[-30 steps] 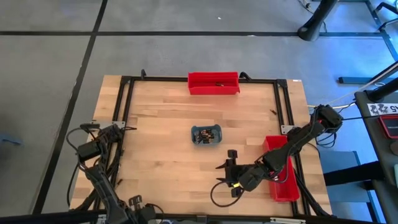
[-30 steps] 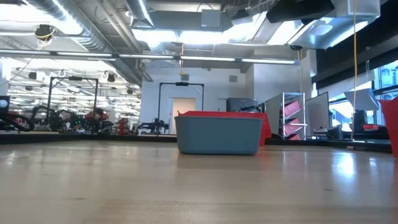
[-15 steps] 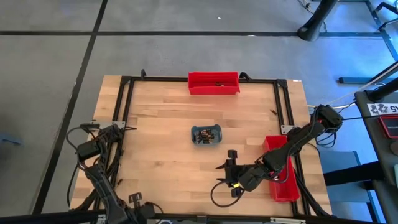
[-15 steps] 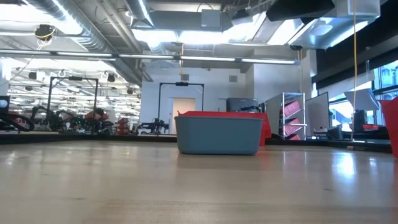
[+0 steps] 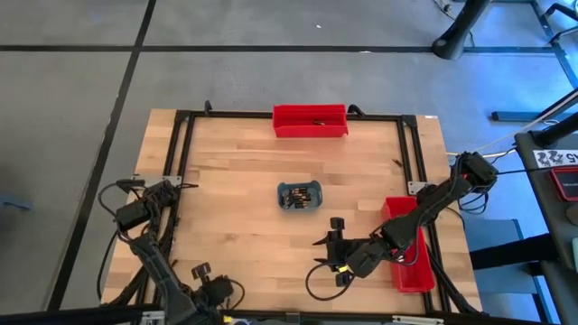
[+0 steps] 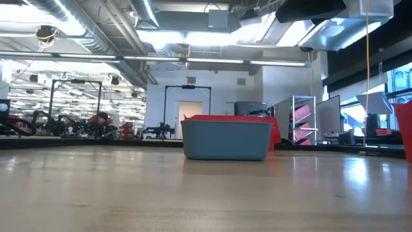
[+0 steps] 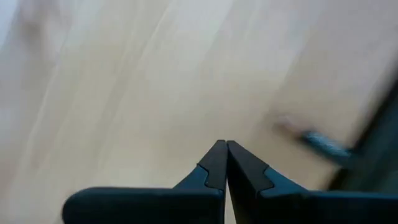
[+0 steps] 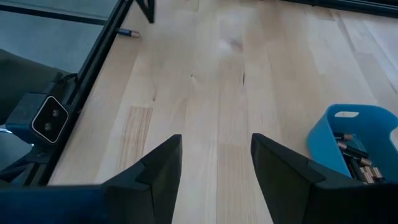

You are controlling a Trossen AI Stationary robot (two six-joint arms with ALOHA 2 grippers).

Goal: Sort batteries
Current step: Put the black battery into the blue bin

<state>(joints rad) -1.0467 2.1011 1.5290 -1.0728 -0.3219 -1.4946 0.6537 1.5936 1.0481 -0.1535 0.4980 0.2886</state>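
The batteries (image 5: 299,194) lie heaped in a small grey-blue tray (image 5: 282,200) at mid-table; the right wrist view shows the batteries (image 8: 354,152) as dark and copper-tinted. Loose batteries lie by the left rail (image 7: 318,140) and by the right rail (image 5: 396,163). My left gripper (image 7: 223,148) is shut with nothing in it, pointing steeply down at bare wood by the near edge (image 5: 202,271). My right gripper (image 8: 215,155) stands open to the near right of the tray (image 5: 329,236), aimed across the table, nothing between its fingers.
A red bin (image 5: 311,120) stands at the far edge with a battery inside. A second red bin (image 5: 411,262) lies along the right rail beneath my right arm. A black frame (image 5: 181,153) borders the wood. In the low view the tray (image 6: 225,138) hides part of the far bin.
My left gripper has gone a little away from the near edge toward the table's middle and tipped to point more steeply down, staying shut. My right arm and the tray are as they were.
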